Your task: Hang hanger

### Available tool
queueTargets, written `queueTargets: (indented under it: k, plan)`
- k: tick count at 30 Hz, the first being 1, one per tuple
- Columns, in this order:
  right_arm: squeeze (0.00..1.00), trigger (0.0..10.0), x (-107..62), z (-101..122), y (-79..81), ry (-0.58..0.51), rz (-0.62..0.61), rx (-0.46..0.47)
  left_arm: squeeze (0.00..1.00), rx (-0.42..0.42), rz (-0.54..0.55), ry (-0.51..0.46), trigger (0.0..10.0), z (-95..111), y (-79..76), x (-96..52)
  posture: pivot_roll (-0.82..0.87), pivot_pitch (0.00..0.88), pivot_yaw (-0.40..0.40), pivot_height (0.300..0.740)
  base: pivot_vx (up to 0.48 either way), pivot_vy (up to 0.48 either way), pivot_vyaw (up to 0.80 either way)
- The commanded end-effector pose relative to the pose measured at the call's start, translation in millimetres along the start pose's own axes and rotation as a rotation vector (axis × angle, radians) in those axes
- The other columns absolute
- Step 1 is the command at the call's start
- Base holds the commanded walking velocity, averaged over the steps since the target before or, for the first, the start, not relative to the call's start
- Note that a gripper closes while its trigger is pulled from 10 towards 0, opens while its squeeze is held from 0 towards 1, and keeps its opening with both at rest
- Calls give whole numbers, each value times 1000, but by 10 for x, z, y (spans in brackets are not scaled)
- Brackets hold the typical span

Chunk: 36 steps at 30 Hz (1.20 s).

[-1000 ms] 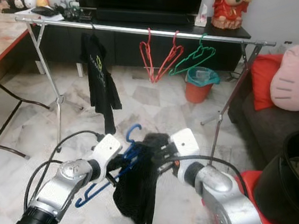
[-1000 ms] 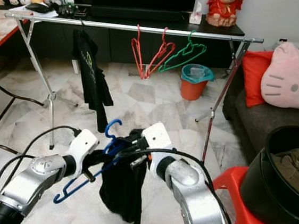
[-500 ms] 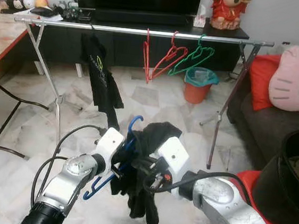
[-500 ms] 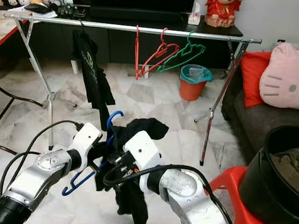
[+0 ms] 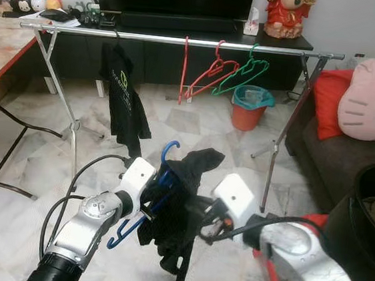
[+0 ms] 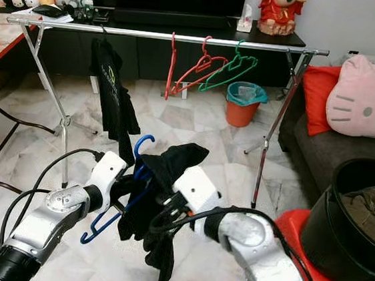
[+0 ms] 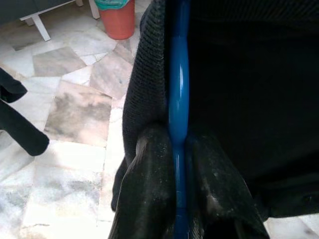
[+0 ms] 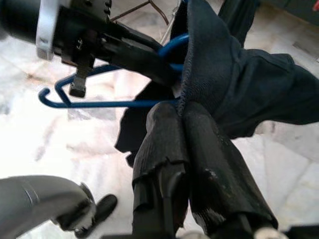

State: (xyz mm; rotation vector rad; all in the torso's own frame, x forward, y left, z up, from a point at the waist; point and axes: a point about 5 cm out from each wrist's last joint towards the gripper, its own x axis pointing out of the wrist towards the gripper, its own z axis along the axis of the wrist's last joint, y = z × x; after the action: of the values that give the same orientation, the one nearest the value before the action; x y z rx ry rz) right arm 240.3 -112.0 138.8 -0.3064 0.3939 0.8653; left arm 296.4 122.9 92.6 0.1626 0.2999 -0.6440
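My left gripper (image 5: 151,201) is shut on a blue hanger (image 7: 178,99), low before me and short of the rail. Its hook (image 6: 145,139) points up. A black garment (image 5: 179,223) is draped over the hanger and hangs down in folds. My right gripper (image 8: 182,108) is shut on the edge of that garment (image 8: 234,94), right beside the hanger's bar. Farther off stands a metal clothes rail (image 5: 184,41). On it hang a black garment (image 5: 124,100), two red hangers (image 5: 208,72) and a green hanger (image 5: 245,73).
Behind the rail is a black TV cabinet (image 5: 206,23), and under it an orange bin (image 5: 250,110). A dark sofa with a pink cushion (image 5: 373,99) is on the right. A black tub (image 5: 370,220) sits on a red stool. A table (image 5: 0,43) stands at left.
My right gripper has shifted to the right, drawing the black garment along the blue hanger; a fold now stands up beside the hook. The red hangers on the rail have swung.
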Motion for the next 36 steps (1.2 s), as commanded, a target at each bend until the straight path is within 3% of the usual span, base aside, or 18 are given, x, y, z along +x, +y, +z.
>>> queueTargets:
  k: [1,4,5,6,18,22,25,26,27,28,29,34,36]
  plan:
    - [0,10000,-28,17,-49,-2,7,-39,0,-15,5,-38,10000,45,28,-18,-84,0,-6,740,0,0,0]
    - [0,10000,-41,-25,-60,13,19,-52,0,-17,4,-40,10000,43,26,-21,-85,0,-8,740,0,0,0]
    - [137,10000,-44,-32,-64,15,20,-53,0,-18,4,-40,10000,42,27,-22,-85,0,-8,740,0,0,0]
    - [1000,10000,-46,-36,-66,15,23,-52,0,-19,6,-40,10000,41,29,-24,-85,0,-8,740,0,0,0]
    - [1000,10000,-46,-76,4,29,83,-94,0,-30,18,-55,10000,58,53,-22,-85,0,-4,740,0,0,0]
    - [1000,10000,-68,-120,-137,62,2,-136,0,-24,5,-58,10000,52,70,-47,-85,0,-3,740,0,0,0]
    - [1000,10000,-91,-135,-355,90,-124,-200,0,-4,-61,-50,10000,46,62,-101,-86,0,-2,740,0,0,0]
    - [243,10000,-103,-134,-440,97,-171,-223,0,6,-92,-43,10000,39,54,-126,-86,0,-2,740,0,0,0]
    - [243,10000,-103,-134,-440,97,-171,-223,0,6,-92,-43,10000,39,54,-126,-86,0,-2,740,0,0,0]
    - [0,10000,-117,-135,-516,105,-211,-242,0,12,-116,-36,10000,30,49,-148,-86,0,-2,740,0,0,0]
    - [0,10000,-158,-122,-676,110,-288,-296,0,27,-174,-17,10000,10,41,-199,-86,0,-2,740,0,0,0]
    - [0,10000,-197,-47,-809,59,-313,-354,0,50,-274,16,10000,-21,2,-264,-86,0,-2,740,0,0,0]
    - [0,10000,-195,-61,-792,42,-238,-367,0,53,-312,23,10000,-17,-21,-276,-83,0,1,740,0,0,0]
